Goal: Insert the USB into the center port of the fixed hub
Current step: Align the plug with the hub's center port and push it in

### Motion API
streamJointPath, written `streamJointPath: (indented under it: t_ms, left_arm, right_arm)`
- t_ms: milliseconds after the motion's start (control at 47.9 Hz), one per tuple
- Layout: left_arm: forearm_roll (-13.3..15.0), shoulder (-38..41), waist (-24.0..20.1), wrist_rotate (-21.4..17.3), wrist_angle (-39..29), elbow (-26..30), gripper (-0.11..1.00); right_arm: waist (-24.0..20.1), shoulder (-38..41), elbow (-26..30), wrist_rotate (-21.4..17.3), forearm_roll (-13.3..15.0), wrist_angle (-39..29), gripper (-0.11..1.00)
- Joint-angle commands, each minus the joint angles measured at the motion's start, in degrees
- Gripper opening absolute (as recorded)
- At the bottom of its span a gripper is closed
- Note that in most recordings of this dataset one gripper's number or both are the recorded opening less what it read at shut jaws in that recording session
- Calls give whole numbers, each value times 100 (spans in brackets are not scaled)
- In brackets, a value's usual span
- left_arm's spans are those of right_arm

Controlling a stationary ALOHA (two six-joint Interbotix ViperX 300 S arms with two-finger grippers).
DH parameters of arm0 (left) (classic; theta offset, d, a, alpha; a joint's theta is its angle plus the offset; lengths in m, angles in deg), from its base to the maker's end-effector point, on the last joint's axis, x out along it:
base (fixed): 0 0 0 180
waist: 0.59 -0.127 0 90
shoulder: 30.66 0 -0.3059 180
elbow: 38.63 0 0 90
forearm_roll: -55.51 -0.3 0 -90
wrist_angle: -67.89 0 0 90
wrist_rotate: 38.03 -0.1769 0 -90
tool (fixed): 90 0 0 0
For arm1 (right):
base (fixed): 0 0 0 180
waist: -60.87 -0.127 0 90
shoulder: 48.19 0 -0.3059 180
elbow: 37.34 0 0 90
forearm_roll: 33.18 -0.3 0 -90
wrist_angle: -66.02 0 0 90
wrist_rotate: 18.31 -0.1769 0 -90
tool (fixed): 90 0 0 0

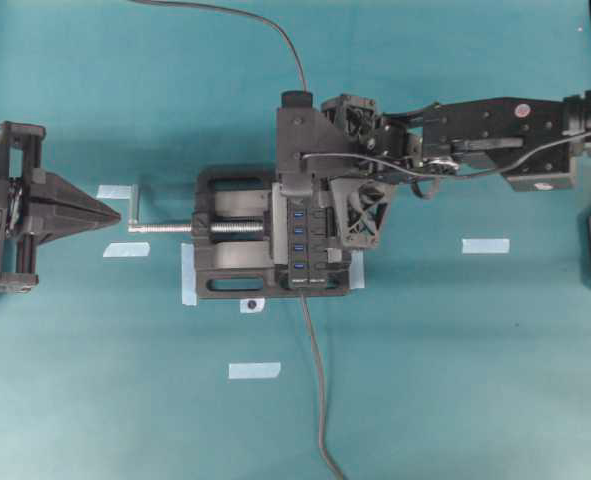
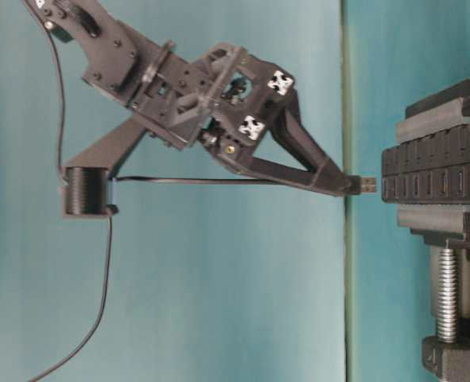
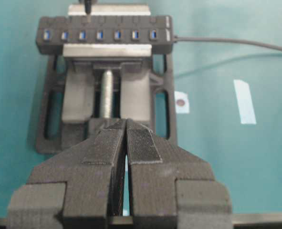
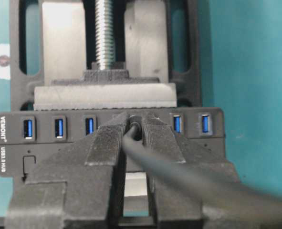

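The fixed hub (image 3: 102, 34) is a long black bar with a row of blue ports, clamped in a vise. The center port (image 3: 99, 34) shows in the left wrist view; in the right wrist view the fingers and plug hide it. My right gripper (image 4: 133, 128) is shut on the USB (image 2: 367, 185), whose metal tip points at the hub (image 2: 437, 171) with a small gap between them. The plug's thin cable (image 2: 187, 181) trails back from the fingers. My left gripper (image 1: 115, 212) rests shut and empty at the left, beyond the vise handle.
The black vise (image 1: 237, 245) has a silver screw (image 1: 165, 228) sticking out toward the left gripper. The hub's own grey cable (image 1: 317, 380) runs to the near edge. Several pale tape strips (image 1: 485, 245) lie on the teal table.
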Motion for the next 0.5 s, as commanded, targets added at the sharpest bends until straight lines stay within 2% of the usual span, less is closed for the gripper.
streamJointPath:
  t_ms: [0,480]
  left_arm:
    - [-18,26,-18,26,26,53,0]
    - [-9,18,-18,79,35,53,0]
  right_arm:
    - [-26,-35,149,-35,-9,88,9]
    - [-88,105,176,-44,-9,123,9]
